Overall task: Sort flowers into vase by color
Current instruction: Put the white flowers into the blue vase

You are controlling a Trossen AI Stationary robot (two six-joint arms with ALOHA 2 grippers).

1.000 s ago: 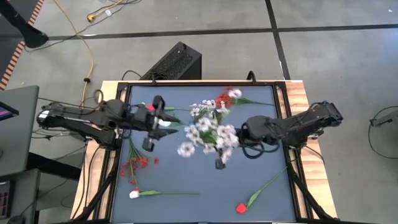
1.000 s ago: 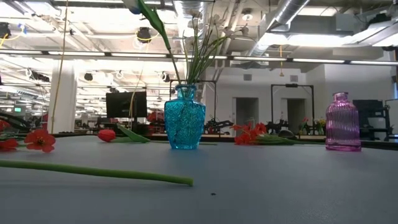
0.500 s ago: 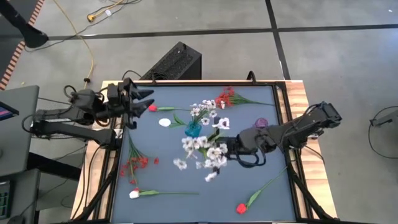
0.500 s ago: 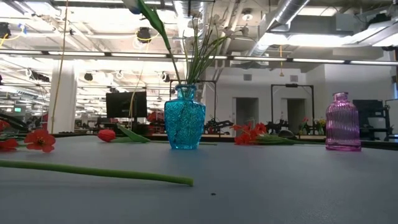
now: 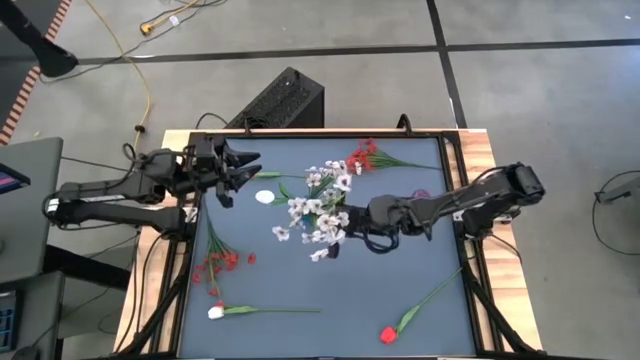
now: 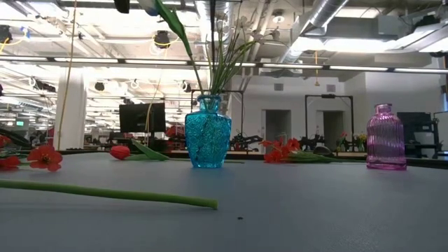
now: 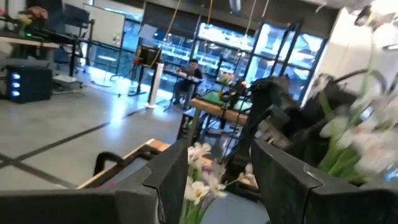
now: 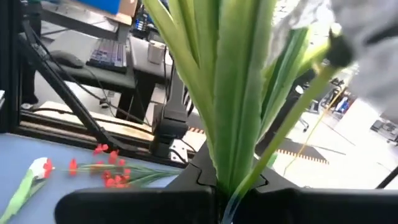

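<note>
My right gripper (image 5: 352,220) is shut on a white blossom spray (image 5: 312,220) above the table's middle, over the blue vase (image 6: 208,133), which holds several green stems. One of those stems leans left, ending in a white bud (image 5: 264,197). My left gripper (image 5: 236,170) hangs open near the far left corner, holding nothing. The pink vase (image 6: 386,138) stands on the right. On the table lie a red spray (image 5: 222,265), a white bud stem (image 5: 215,312), a red bud stem (image 5: 387,335) and another red spray (image 5: 362,158). My right gripper pinches the white spray by its green stems and leaves (image 8: 231,143), bunched between the two fingers. It comes in level from the table's right. The blossoms stick out toward the left, and the spray is lifted clear of the table.
A long green stem (image 6: 105,192) lies across the near part of the table. The table has a raised black rim (image 5: 195,250), and a black box (image 5: 283,100) sits beyond the far edge. Bare blue surface lies in the near middle.
My left gripper drew back from the leaning white bud toward the far left corner, then edged slightly right. My right gripper carried the white spray from the table's near middle toward the far left, closer over the blue vase. The vases and lying flowers stayed put.
</note>
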